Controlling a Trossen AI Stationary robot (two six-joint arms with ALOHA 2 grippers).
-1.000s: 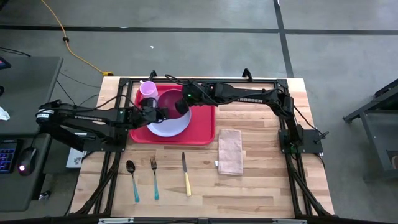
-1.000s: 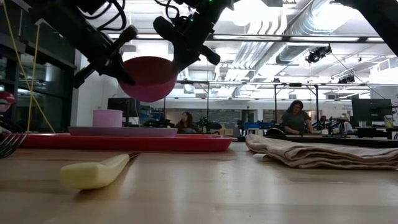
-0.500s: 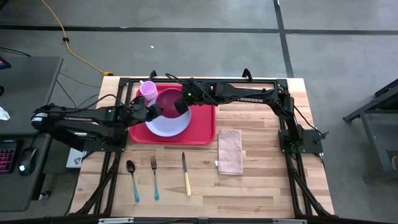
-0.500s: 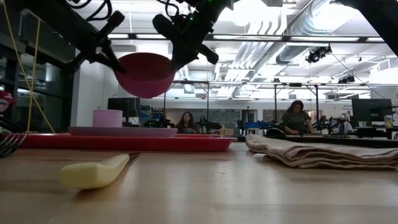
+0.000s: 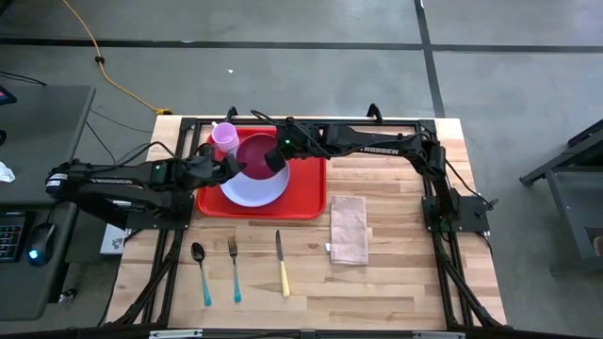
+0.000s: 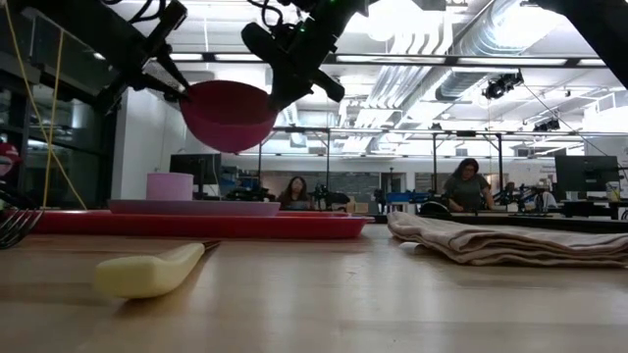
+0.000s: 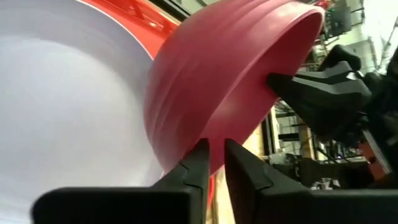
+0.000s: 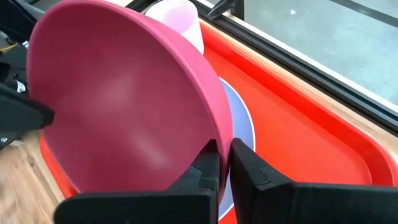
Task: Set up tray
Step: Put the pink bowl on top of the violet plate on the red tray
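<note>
Red tray [image 5: 306, 193] at the table's far side, holding a lavender plate [image 5: 256, 188] and pink cup [image 5: 224, 137].
Right gripper [image 5: 274, 160] clenches a magenta bowl's [image 5: 254, 155] rim above the plate; left gripper [image 5: 229, 165], fingers slightly parted, sits at the opposite rim. Spoon [image 5: 200, 273], fork [image 5: 234, 268], knife [image 5: 282, 266] and napkin [image 5: 349, 229] lie nearer.

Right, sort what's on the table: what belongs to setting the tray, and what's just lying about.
Part of the job: red tray, lavender plate, pink cup, pink bowl held above the plate by the right gripper.

Lying about, off the tray: spoon, fork, knife, folded cloth.
</note>
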